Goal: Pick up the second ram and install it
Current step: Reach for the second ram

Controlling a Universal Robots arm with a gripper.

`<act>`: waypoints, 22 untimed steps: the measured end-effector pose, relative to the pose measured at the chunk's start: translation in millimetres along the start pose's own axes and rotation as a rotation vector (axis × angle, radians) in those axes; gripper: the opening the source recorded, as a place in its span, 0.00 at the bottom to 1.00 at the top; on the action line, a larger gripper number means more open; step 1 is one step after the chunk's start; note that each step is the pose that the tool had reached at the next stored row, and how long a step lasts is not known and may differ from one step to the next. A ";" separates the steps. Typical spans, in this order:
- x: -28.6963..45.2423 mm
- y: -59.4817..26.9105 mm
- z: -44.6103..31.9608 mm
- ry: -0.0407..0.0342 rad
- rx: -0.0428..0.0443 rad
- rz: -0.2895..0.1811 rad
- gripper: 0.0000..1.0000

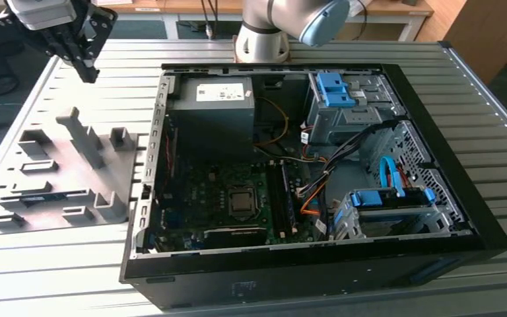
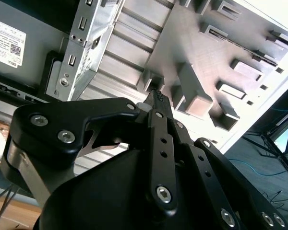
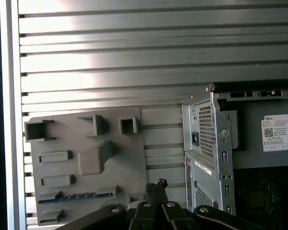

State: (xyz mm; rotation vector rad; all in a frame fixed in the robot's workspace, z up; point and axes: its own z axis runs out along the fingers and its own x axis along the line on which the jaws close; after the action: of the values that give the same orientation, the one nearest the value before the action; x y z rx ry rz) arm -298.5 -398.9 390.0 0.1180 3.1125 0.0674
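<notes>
We judge the pick-up not yet begun: our gripper (image 3: pixel 161 184) hangs closed and empty, well apart from the memory stick (image 3: pixel 72 196) lying in a slot of the grey tray (image 3: pixel 129 160). Taking it would call for opened fingers lined up along its thin edge.

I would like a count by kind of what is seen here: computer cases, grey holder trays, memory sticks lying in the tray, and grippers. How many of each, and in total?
Open computer case: 1
Grey holder tray: 1
Memory stick in the tray: 1
Gripper: 1
Total: 4
</notes>
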 end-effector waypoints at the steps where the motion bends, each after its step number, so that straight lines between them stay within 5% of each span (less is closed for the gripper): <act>1: 1.8 -0.1 0.0 0.0000 0.0000 0.000 0.10; 22: 44.1 -3.4 1.2 0.0000 0.0004 0.000 0.10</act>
State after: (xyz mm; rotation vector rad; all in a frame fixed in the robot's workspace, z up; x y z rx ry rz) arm -342.7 -398.9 387.6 0.1180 3.1125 0.0668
